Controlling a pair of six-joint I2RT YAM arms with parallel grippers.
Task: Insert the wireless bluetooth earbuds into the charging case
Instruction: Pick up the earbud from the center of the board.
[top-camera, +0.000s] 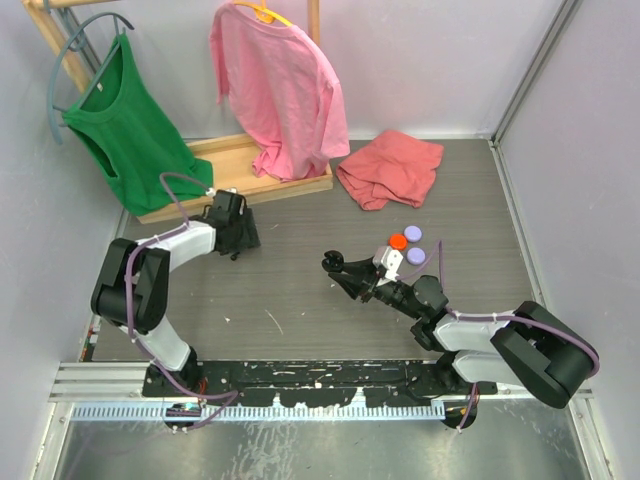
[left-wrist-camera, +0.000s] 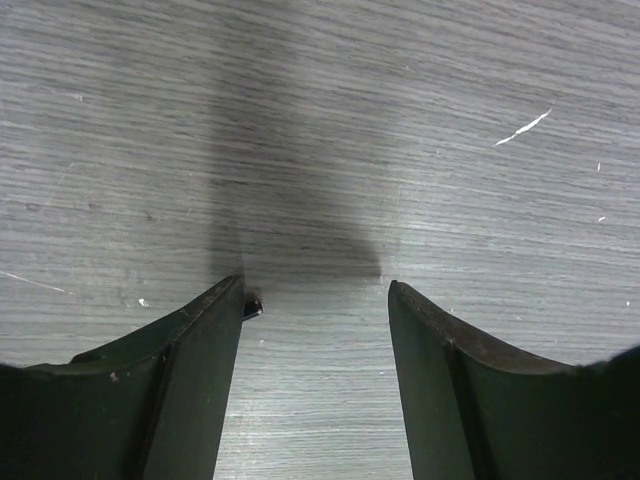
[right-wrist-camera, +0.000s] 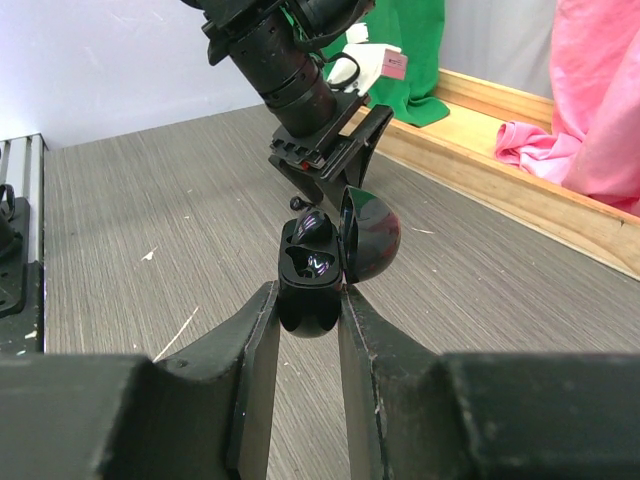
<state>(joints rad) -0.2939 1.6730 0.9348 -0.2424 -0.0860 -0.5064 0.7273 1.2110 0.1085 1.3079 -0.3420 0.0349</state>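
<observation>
Two arms split the work: the right gripper (right-wrist-camera: 308, 290) is clamped on the black charging case (right-wrist-camera: 306, 268), holding it upright with its lid (right-wrist-camera: 368, 232) open, while the left gripper (left-wrist-camera: 316, 283) stands wide open and empty, tips down at the table (top-camera: 300, 310). One tiny black earbud (left-wrist-camera: 252, 307) peeks out at the inner edge of one finger, near its tip. Picking it up looks like the step in hand. Next, the left gripper should likely shift sideways to centre the earbud, then close gently. On its far side the wooden rack base (top-camera: 250, 185) sits close, leaving little room there; the stretch of table between the arms gives the way right to the case
</observation>
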